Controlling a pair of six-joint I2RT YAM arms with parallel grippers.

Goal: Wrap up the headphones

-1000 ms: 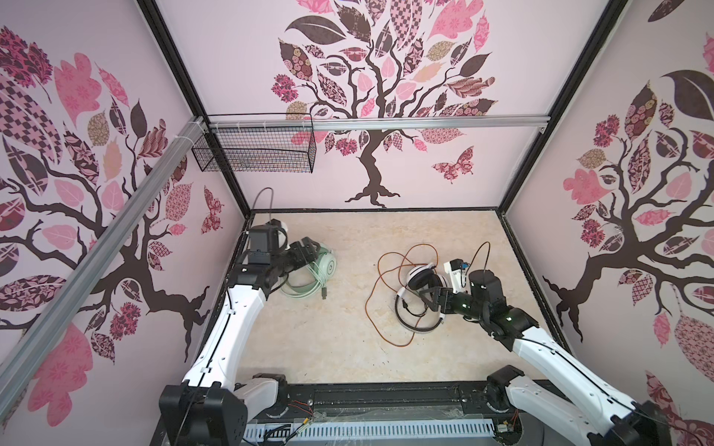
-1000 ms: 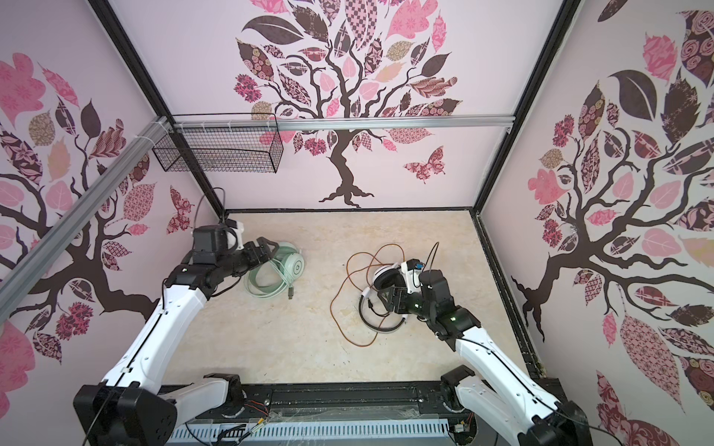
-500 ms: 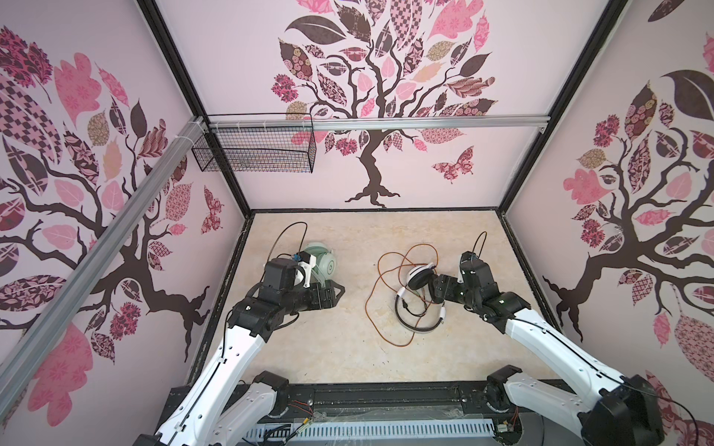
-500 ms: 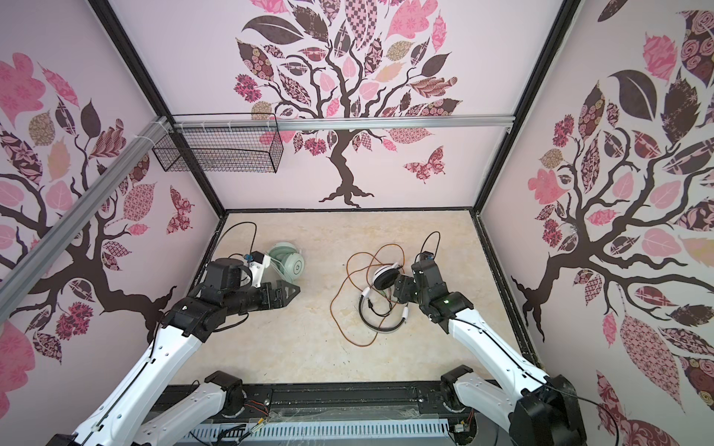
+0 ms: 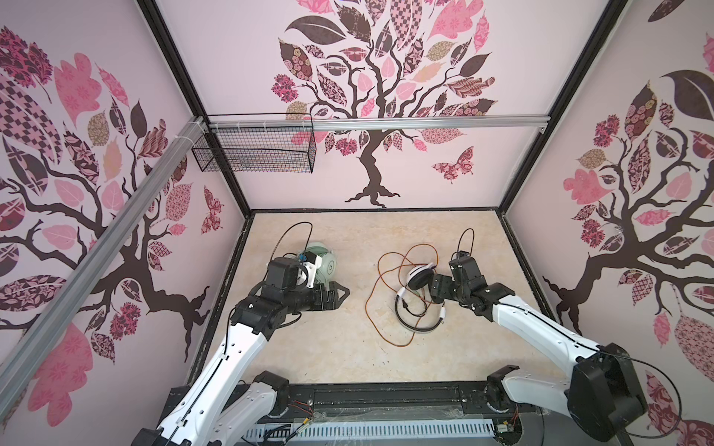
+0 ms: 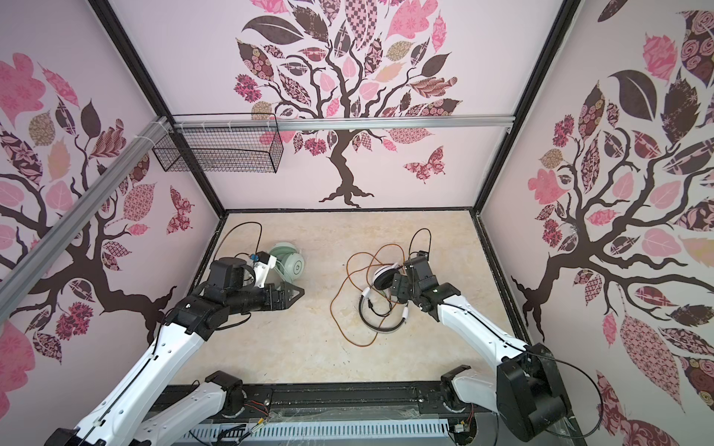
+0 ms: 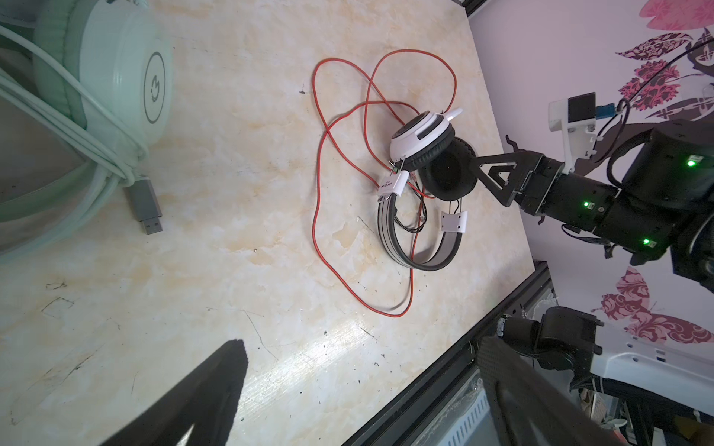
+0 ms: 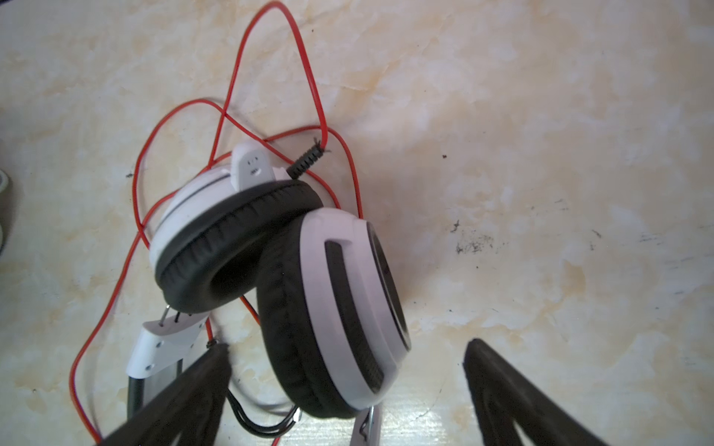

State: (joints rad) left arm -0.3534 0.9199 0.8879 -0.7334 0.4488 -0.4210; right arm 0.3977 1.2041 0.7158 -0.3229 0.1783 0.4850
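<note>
The mint-green headphones (image 5: 326, 264) (image 6: 293, 264) lie at the back left with their pale green cable bundled beside them (image 7: 116, 77). My left gripper (image 5: 340, 294) (image 6: 295, 293) (image 7: 361, 347) hovers open in front of them, holding nothing. The white and black headphones (image 5: 419, 276) (image 6: 386, 276) (image 7: 423, 137) lie right of centre, with the orange-red cable (image 5: 373, 309) (image 8: 135, 200) in loose loops around them. My right gripper (image 5: 434, 287) (image 6: 400, 287) (image 8: 347, 349) is open, its fingers standing either side of one ear cup (image 8: 340, 309) without clamping it.
A black wire basket (image 5: 255, 152) hangs from the aluminium rail high at the back left. The mint cable's grey USB plug (image 7: 147, 204) lies on the marbled tabletop (image 5: 309, 347). Walls close three sides, and a black frame rail (image 5: 386, 394) runs along the front.
My left gripper has pulled away from the mint headphones toward the front and centre. My right gripper has opened wider around the white ear cup and shifted slightly back.
</note>
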